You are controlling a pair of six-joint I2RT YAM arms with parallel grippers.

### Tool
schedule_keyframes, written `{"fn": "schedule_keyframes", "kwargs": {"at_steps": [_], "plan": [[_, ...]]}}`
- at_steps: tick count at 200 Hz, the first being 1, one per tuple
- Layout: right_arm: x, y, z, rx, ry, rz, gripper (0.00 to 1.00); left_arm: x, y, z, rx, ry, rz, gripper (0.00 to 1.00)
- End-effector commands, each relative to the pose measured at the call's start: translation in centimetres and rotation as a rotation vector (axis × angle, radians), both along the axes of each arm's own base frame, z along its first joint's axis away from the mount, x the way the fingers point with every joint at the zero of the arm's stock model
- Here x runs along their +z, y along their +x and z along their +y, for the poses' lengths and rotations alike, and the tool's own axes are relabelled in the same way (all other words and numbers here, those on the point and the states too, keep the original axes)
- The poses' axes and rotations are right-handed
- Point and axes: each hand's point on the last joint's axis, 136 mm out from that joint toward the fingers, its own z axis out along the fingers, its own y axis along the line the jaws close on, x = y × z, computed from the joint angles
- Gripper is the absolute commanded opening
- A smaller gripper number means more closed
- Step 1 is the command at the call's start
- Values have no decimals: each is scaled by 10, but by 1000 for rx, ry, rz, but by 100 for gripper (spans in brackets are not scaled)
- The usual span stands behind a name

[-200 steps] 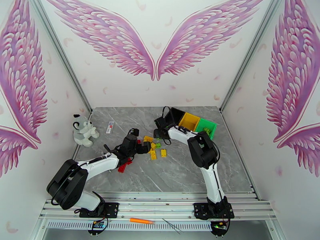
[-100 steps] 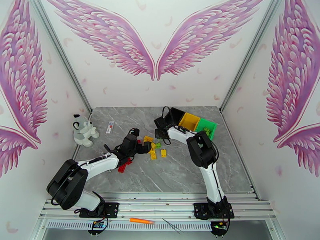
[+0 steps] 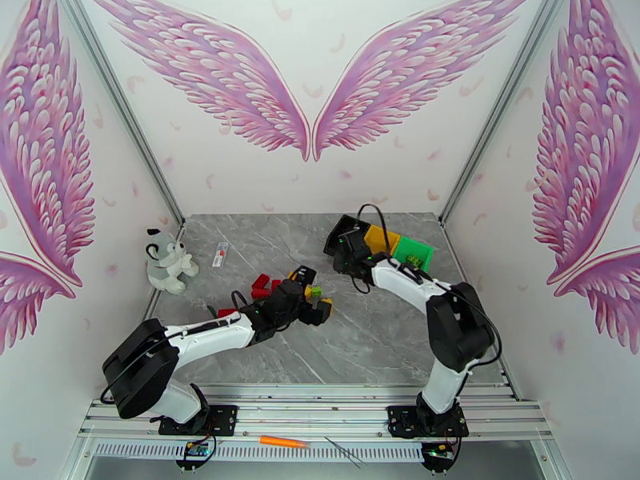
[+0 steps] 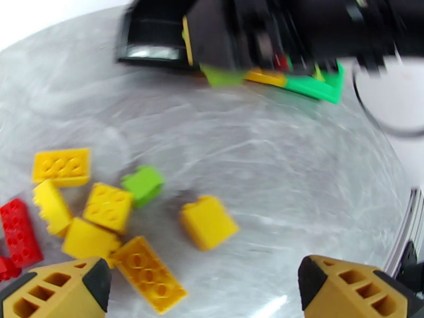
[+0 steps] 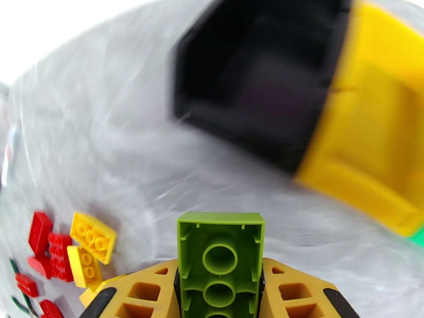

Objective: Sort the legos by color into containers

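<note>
The right gripper (image 5: 220,298) is pressed onto 1 green brick (image 5: 220,261), which stands between its 2 fingers with the hollow underside toward the wrist camera. This brick is lifted off the table (image 3: 376,338). In front of it are the black bin (image 5: 254,75) and, touching it, the yellow bin (image 5: 371,117). From above, the gripper is at the near side of the black bin, and the green bin (image 3: 416,254) closes the row of 3 at the right end.

The left gripper (image 4: 204,286) is spread wide, with nothing between its fingers. It hangs low over the loose bricks in the middle of the table. Under it lie several yellow bricks (image 4: 108,206) close together, 1 yellow brick (image 4: 208,222) a little apart, 1 green brick (image 4: 143,184) beside them and red bricks (image 4: 20,231) at the left edge of the wrist view. From above, more red bricks (image 3: 261,282) lie just left of this gripper.

A plush dog (image 3: 168,262) sits at the left wall, and a small tube (image 3: 220,254) lies near it.
</note>
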Motion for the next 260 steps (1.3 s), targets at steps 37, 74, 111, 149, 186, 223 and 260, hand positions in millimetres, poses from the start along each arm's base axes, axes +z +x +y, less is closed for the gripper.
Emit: {"fn": "schedule_keyframes", "kwargs": {"at_steps": [37, 74, 111, 149, 186, 223, 260], "plan": [[13, -10, -141, -369, 12, -55, 29, 17, -29, -36, -143, 106, -172, 99], [14, 2, -188, -484, 6, -52, 32, 24, -33, -36, -135, 107, -234, 99], [8, 18, -206, -522, -5, -12, 49, 28, -28, -26, -88, 112, -267, 99], [1, 21, -197, -494, 29, -4, 70, 27, -19, -17, -49, 114, -243, 99], [15, 14, -154, -344, 92, -75, 71, 23, 2, 4, 36, 65, -158, 99], [14, 3, -82, -127, 125, -59, 73, 13, 28, 38, 152, -15, -51, 99], [0, -16, -6, 85, 84, -3, 75, -1, 48, 73, 274, -89, 50, 99]]}}
